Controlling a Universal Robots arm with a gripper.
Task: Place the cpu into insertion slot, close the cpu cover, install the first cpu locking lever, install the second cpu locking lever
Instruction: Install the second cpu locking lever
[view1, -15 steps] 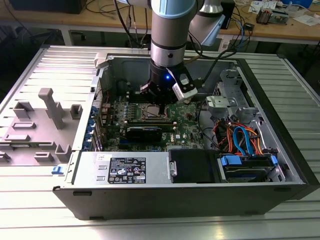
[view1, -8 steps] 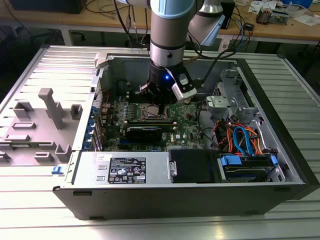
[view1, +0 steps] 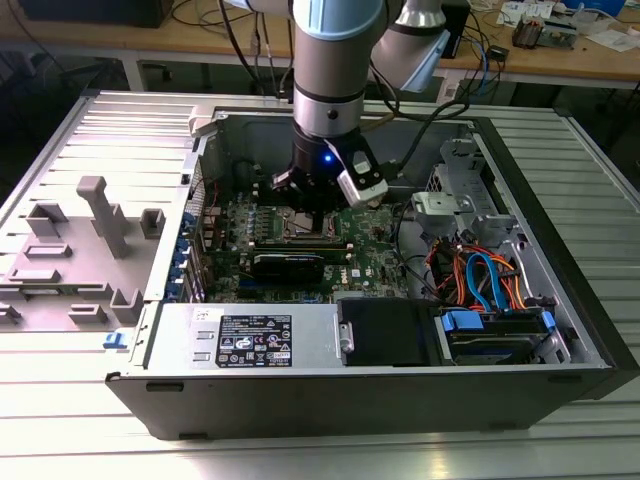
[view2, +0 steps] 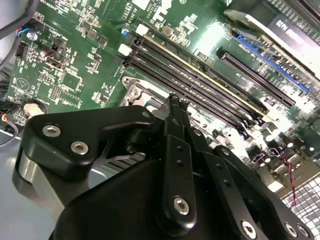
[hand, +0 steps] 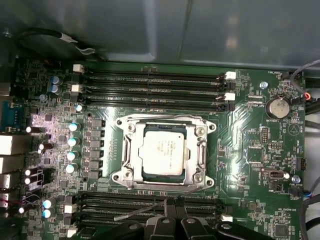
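The fingers (hand: 172, 210) are pressed together with no gap between their tips and nothing held in them, as both wrist views show (view2: 175, 102). In the first wrist view they sit at six o'clock from the insertion slot (hand: 165, 152), over the lower memory slots (hand: 150, 205); a thin metal locking lever (hand: 142, 210) angles out just beside them, towards eight o'clock. The cpu (hand: 161, 154), silver-grey on top, lies flat inside the insertion slot, and the cpu cover (hand: 131, 150) is down around it, framing the chip through its square cut-out. A second bank of memory slots (hand: 155, 90) runs at twelve o'clock from the socket, and a round coin battery (hand: 277, 107) sits towards two o'clock. In the exterior view the arm (view1: 335, 60) reaches straight down into the open computer case (view1: 400, 390), its gripper (view1: 315, 205) low over the green motherboard (view1: 375, 255) near the case's middle. The case rests on a ribbed metal surface (view1: 60, 420), with a grey plastic fixture (view1: 100, 215) at nine o'clock from it
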